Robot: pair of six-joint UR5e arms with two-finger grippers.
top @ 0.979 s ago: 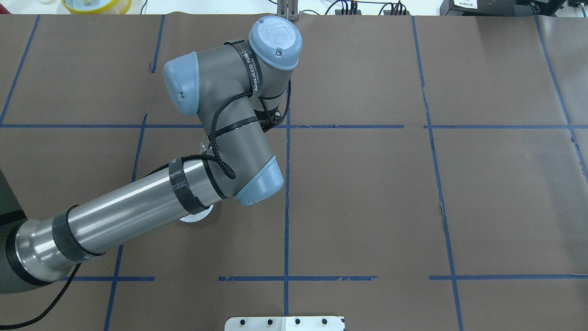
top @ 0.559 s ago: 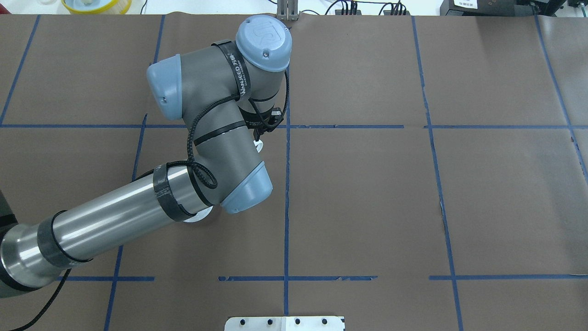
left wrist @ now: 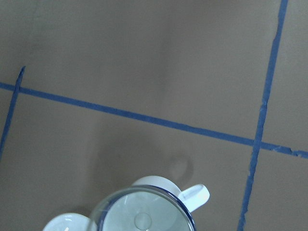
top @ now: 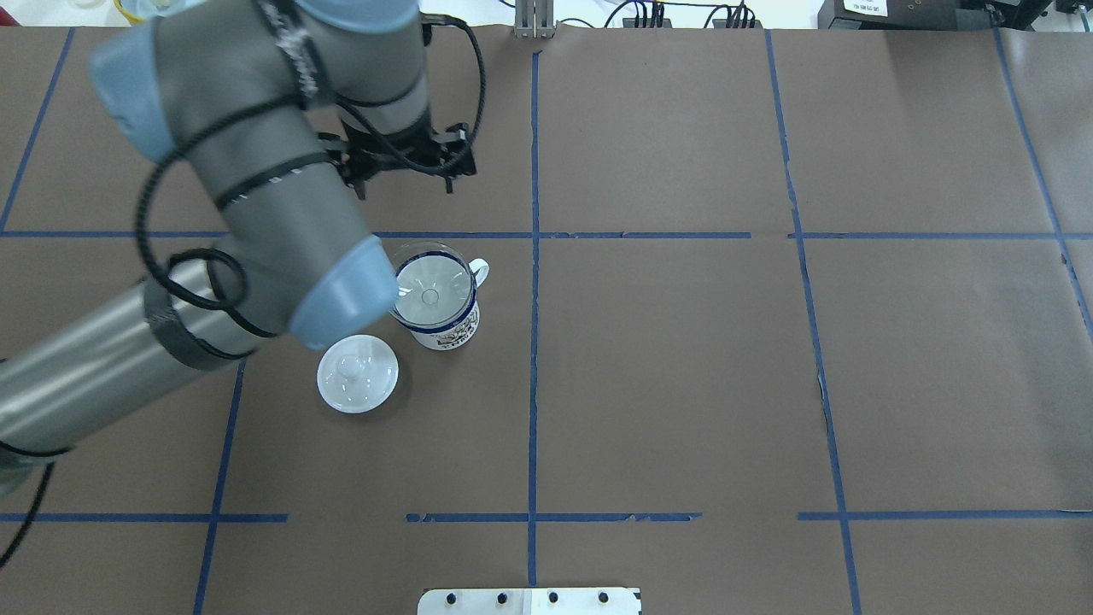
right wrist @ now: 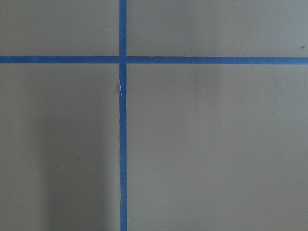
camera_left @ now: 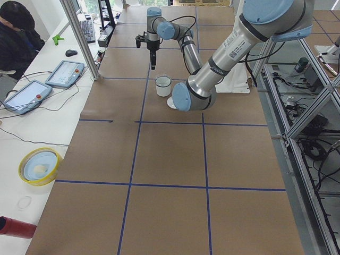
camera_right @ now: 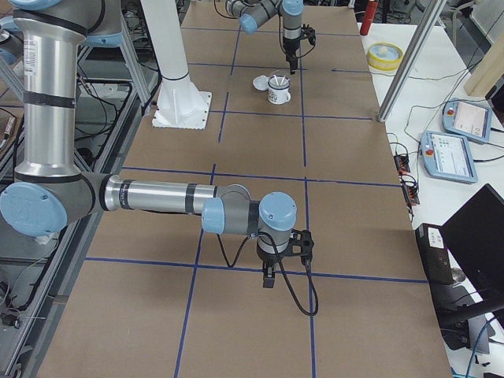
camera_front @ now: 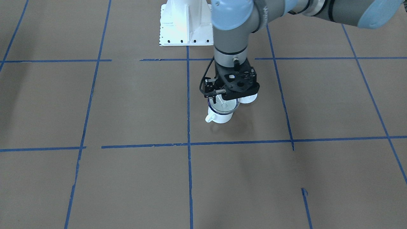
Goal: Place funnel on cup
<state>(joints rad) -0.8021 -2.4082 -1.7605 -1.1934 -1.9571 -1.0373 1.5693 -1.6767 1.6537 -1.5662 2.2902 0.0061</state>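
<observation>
Spread wide open, left end effector (camera_left: 153,64) hanging clear of funnel (top: 431,295) seated in cup (top: 444,333); placement judged complete, only retreat left.

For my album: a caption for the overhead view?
Clear funnel sits in the enamel mug, knobbed lid alongside, left gripper beyond.

Lid (top: 357,373) just beside cup (top: 446,333), left arm (top: 256,196) overhead

The clear funnel (top: 424,282) sits upright in the mouth of the white, blue-rimmed cup (top: 448,334).
</observation>
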